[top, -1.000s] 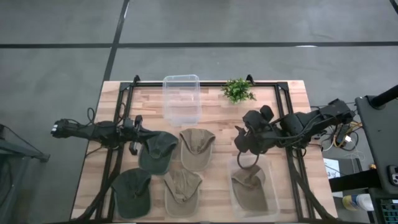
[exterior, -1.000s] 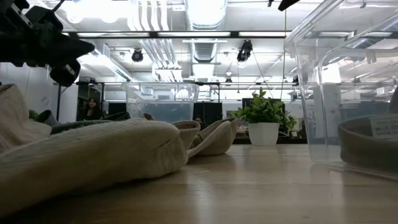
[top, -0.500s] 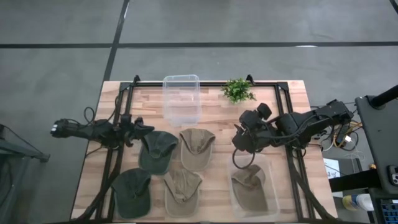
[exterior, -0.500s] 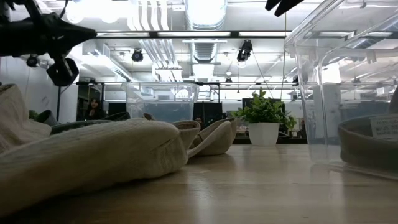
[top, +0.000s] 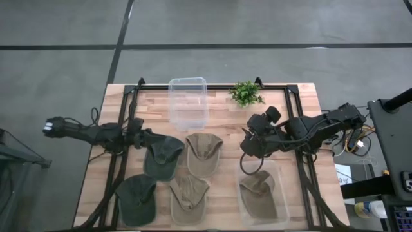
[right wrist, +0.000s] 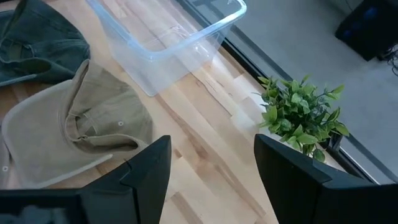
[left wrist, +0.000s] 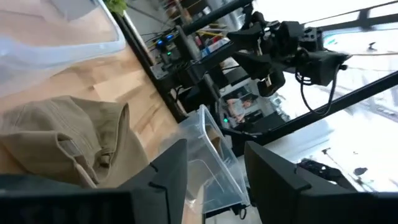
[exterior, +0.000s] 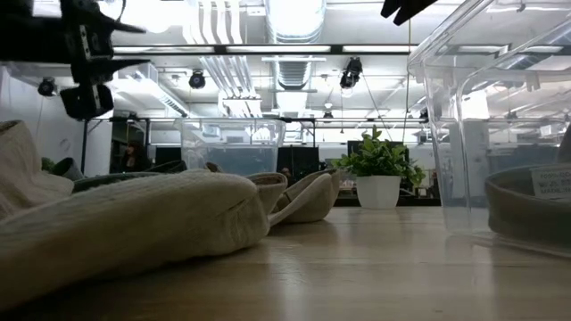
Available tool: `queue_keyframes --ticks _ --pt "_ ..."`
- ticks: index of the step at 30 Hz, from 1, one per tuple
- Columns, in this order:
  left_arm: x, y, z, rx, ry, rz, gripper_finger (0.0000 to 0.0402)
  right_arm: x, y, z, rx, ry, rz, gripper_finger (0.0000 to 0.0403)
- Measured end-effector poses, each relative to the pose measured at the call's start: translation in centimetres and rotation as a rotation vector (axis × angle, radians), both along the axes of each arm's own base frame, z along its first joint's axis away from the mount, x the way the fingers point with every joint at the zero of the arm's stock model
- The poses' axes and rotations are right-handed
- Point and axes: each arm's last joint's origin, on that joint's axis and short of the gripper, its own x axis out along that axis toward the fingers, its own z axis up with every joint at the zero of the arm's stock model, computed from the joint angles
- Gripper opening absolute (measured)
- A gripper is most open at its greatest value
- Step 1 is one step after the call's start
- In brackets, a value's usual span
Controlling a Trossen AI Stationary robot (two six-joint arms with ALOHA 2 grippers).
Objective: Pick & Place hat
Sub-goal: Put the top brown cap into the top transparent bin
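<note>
Several hats lie flat on the wooden table: two dark green [top: 162,156] [top: 137,198] and two tan [top: 203,153] [top: 188,196]. Another tan hat [top: 259,191] lies inside the clear bin [top: 282,212] at the near right. My left gripper [top: 145,138] hovers open just left of the upper dark green hat, with nothing between its fingers [left wrist: 214,186]. My right gripper [top: 248,147] hangs open above the far rim of that bin. In its wrist view the gripper [right wrist: 221,180] looks past the tan hat [right wrist: 74,124].
An empty clear bin [top: 188,102] stands at the table's far edge, with a small potted plant [top: 246,93] to its right. Black frame rails [top: 122,116] run along both sides of the table. Bare wood lies between the hats and the far bin.
My left gripper has turned about its wrist above the table's left side and its fingers have parted. My right gripper has stayed in place over the near-right bin. The hats have stayed put.
</note>
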Motion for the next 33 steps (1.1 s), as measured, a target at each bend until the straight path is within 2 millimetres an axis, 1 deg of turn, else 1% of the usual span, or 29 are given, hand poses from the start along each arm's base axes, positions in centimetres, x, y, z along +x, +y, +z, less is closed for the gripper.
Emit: queue_keyframes --ticks 6,8,12,15,18,20,23,25,27,33 --pt "2.1 -0.4 1.7 0.056 0.23 -0.003 0.0151 0.0 0.0 0.0 0.002 0.0 0.0 0.0224" --pt "3.2 -0.7 2.1 0.069 0.311 -0.007 0.0151 0.0 0.0 0.0 0.003 0.0 0.0 0.0224" --pt "5.7 -1.5 2.4 0.069 0.409 -0.033 0.0151 0.0 0.0 0.0 0.004 -0.002 -0.002 0.0224" --pt "7.6 -2.0 1.7 0.063 0.513 -0.074 0.0151 0.0 0.0 0.0 0.004 -0.002 -0.002 0.0224" --pt "9.5 -2.5 2.0 0.026 0.524 -0.07 0.0151 0.0 0.0 0.0 0.005 -0.002 -0.001 0.0224" --pt "10.4 -2.7 1.5 0.035 0.578 -0.072 0.0151 0.0 0.0 0.0 0.005 -0.004 -0.001 0.0224" --pt "11.8 -3.0 1.4 0.031 0.601 -0.069 0.0151 0.0 0.0 0.0 0.004 -0.002 0.001 0.0224" --pt "12.6 -3.3 0.8 0.025 0.635 -0.067 0.0151 0.0 0.0 0.0 0.004 -0.002 0.001 0.0224" --pt "13.0 -3.5 0.0 0.033 0.697 -0.07 0.0151 0.0 0.0 0.0 0.004 -0.002 0.001 0.0224" --pt "13.7 -4.0 -1.5 0.031 0.841 -0.067 0.0151 0.0 0.0 0.0 0.004 -0.001 0.001 0.0224"
